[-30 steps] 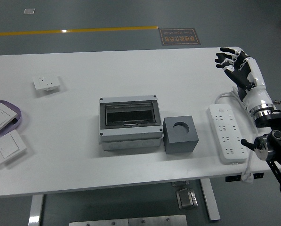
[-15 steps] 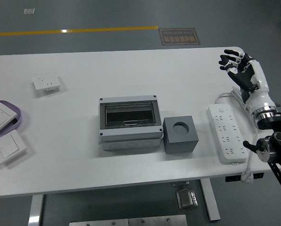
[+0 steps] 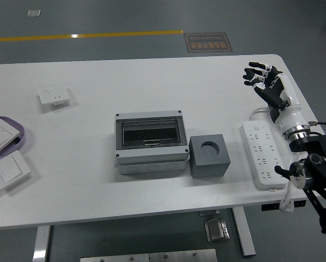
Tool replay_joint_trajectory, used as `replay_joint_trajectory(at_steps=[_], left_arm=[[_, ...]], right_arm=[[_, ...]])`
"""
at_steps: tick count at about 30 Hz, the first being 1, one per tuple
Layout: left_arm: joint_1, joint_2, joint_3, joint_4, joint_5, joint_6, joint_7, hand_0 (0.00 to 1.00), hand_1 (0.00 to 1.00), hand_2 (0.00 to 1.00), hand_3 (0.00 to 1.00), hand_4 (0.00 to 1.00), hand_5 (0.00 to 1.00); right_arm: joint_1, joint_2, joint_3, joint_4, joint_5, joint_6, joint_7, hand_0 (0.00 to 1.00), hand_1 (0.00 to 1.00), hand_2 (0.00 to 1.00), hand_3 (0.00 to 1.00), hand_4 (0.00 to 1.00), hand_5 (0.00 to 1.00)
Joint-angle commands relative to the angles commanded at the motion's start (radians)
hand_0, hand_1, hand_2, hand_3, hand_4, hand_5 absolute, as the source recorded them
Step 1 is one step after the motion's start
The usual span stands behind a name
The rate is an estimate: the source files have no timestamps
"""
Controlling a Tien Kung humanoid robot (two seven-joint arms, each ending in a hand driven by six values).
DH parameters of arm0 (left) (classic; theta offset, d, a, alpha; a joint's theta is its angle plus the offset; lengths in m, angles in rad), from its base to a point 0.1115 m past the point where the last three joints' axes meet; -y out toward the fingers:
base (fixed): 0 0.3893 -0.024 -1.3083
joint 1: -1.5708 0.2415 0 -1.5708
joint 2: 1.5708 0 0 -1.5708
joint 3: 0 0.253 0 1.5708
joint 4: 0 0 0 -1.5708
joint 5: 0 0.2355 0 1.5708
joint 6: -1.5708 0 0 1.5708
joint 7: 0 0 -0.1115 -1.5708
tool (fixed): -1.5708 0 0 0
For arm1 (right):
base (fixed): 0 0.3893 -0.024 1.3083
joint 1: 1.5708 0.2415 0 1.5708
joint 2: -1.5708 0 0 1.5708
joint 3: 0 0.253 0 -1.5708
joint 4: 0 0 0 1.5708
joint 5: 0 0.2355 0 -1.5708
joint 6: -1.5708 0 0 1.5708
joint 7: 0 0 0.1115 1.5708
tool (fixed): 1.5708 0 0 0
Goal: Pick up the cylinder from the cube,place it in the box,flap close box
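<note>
A dark grey cube point(image 3: 209, 155) with a round hole in its top sits right of centre on the white table point(image 3: 152, 93). No cylinder shows in or on it. Touching its left side is a grey box point(image 3: 150, 143) whose smoky clear flap lies shut over the top. My right hand point(image 3: 262, 82) hovers over the table's far right, above and right of the cube, fingers spread and holding nothing. The left arm is out of the picture.
A white power strip point(image 3: 263, 154) with its cable lies right of the cube, under my right forearm. A small white socket point(image 3: 54, 96) lies at the far left. Two white switches point(image 3: 9, 170) sit at the left edge, one on a purple tray point(image 3: 19, 132).
My right hand first drifted right and slightly up, then swung back left and a little toward the cube. The fingers stayed spread. Nothing on the table has moved.
</note>
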Motion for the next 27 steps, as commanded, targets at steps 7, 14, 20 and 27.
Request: replay_joint_trajectory(at_steps=[7,14,20,27], left_arm=[[0.006,-0.005,0.018,0.008,-0.015,-0.002,-0.002,0.607,0.627,0.636,0.657,0.72,0.225],[0.006,-0.004,0.012,0.008,-0.005,-0.002,-0.001,0.606,0.627,0.635,0.657,0.719,0.225],[0.007,-0.005,0.008,0.005,0.002,-0.003,0.0,0.606,0.627,0.635,0.658,0.718,0.226],[0.007,-0.008,0.001,0.005,0.01,-0.004,0.0,0.607,0.627,0.635,0.658,0.719,0.225]], right_arm=[[0.022,0.002,-0.02,-0.012,0.004,0.005,0.0,0.656,0.637,0.652,0.633,0.76,0.271],[0.06,0.014,-0.054,-0.016,0.006,0.004,0.0,0.639,0.635,0.632,0.628,0.761,0.265],[0.078,0.024,-0.082,-0.02,0.012,0.005,0.005,0.635,0.629,0.625,0.62,0.762,0.265],[0.081,0.031,-0.112,-0.023,0.013,0.006,0.015,0.634,0.627,0.623,0.613,0.767,0.26]])
